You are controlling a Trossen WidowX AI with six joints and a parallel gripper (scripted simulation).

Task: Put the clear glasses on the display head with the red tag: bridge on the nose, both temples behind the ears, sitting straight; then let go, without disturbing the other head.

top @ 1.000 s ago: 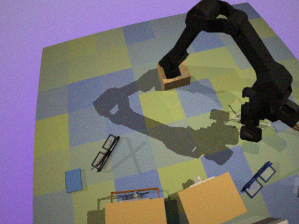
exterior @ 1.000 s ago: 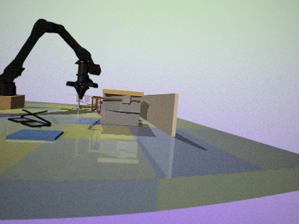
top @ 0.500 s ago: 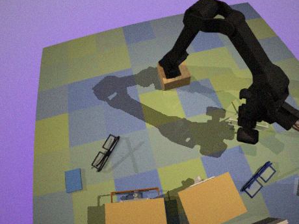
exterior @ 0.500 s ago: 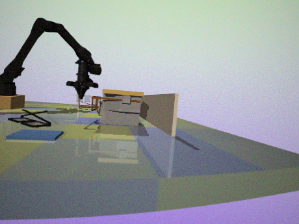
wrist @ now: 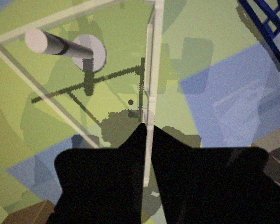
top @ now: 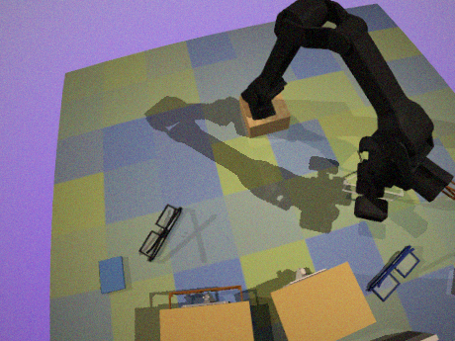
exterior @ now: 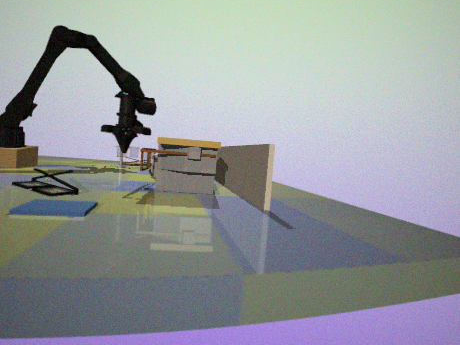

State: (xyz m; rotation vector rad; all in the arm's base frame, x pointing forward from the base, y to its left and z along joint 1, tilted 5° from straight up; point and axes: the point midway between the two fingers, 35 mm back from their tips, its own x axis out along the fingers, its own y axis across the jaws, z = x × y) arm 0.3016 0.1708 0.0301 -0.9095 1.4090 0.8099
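Observation:
My gripper [exterior: 125, 151] [wrist: 145, 127] is shut on the clear glasses [wrist: 157, 45] and holds them above the mat; in the top view the arm partly covers them. In the wrist view the front frame runs up from the fingertips and the pale temples reach left. One display head [top: 205, 320] [exterior: 185, 179], a grey block with a tan top, wears brown glasses [top: 205, 290]. The second head [top: 323, 298], turned at an angle, has a bare pale nose [top: 302, 274]. No red tag shows, so I cannot tell which head has it.
Below the held glasses stands a grey post [wrist: 70, 47] on a round base. Black glasses [top: 160, 231] and a blue block [top: 112, 275] [exterior: 52, 208] lie left. Blue glasses [top: 394, 274] [wrist: 270, 25] lie right of the angled head. A panel [exterior: 245, 172] stands beside the heads.

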